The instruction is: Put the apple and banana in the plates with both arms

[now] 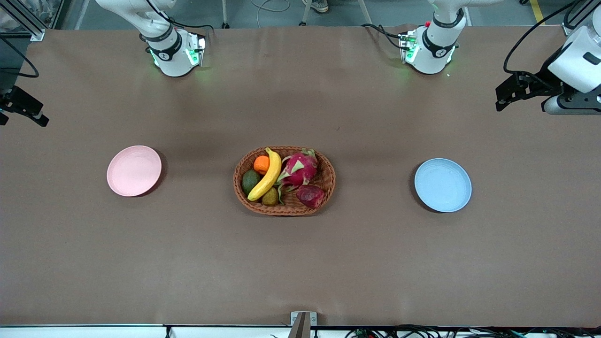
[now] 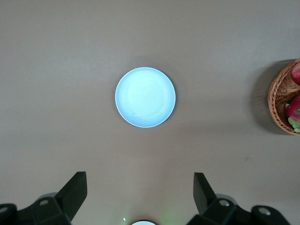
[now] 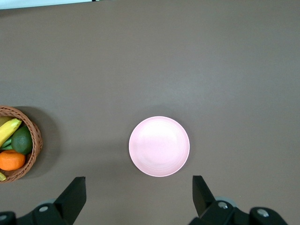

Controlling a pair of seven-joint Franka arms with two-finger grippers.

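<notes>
Left gripper (image 2: 139, 197), jaws spread wide and empty, hangs high over the light blue round plastic plate (image 2: 145, 97). Right gripper (image 3: 138, 199), equally open and empty, hangs over the pale pink round plate (image 3: 159, 146). Both plates are bare. The long yellow banana (image 1: 266, 175) and dark red lumpy apple (image 1: 310, 195) lie in the oval brown wicker basket (image 1: 284, 210), between the plates on the brown surface (image 1: 300, 263).

Risk: the fruit is crowded, so closing jaws may nudge the pink dragon fruit (image 1: 298, 170) or the orange fruit (image 1: 261, 164). Only the front view shows the apple whole; only the wrist views show the jaws' spread.

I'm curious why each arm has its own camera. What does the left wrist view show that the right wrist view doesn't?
Only the left wrist view shows the blue plate and the left gripper, open. Only the right wrist view shows the pink plate, the banana, an orange and the right gripper, open. Both show the wicker basket and brown table.
</notes>
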